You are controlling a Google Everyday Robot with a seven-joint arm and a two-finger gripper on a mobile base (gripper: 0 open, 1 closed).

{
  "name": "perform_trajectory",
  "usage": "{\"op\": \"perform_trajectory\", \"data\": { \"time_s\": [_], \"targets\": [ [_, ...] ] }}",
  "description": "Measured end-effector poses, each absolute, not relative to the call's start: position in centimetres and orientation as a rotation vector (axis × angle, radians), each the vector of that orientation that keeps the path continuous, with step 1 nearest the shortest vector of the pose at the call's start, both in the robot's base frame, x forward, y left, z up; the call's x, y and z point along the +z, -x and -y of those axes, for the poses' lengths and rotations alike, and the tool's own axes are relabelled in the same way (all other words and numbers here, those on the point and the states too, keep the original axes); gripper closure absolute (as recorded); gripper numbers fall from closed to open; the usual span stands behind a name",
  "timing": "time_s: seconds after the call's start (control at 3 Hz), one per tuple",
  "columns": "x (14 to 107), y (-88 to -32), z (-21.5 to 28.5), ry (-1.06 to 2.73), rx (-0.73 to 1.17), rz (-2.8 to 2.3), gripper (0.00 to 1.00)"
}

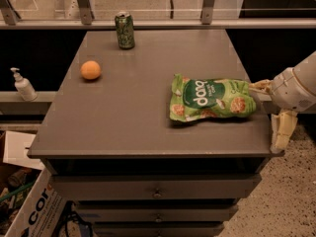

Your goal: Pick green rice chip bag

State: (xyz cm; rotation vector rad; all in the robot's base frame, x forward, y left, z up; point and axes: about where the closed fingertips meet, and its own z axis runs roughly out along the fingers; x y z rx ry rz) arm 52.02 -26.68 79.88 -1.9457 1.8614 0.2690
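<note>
The green rice chip bag point(212, 100) lies flat on the right part of the grey table point(123, 117), a puffy light-green foil bag with a dark green patch and white lettering. My gripper point(264, 116) is at the table's right edge, just right of the bag. It is open: one tan finger point(258, 86) points at the bag's right end, almost touching it. The other finger point(281, 130) hangs down past the table's front right corner. It holds nothing.
A green drink can point(125, 30) stands at the table's back. An orange ball point(91, 70) lies at the left. A white pump bottle point(22, 85) stands on a ledge left of the table. A cardboard box point(27, 206) sits on the floor at lower left.
</note>
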Motion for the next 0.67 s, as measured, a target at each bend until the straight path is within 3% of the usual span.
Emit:
{"op": "perform_trajectory", "data": {
  "time_s": [0.67],
  "targets": [
    [79.88, -52.03, 26.67, 1.946, 0.269, -1.861, 0.00]
  ]
}}
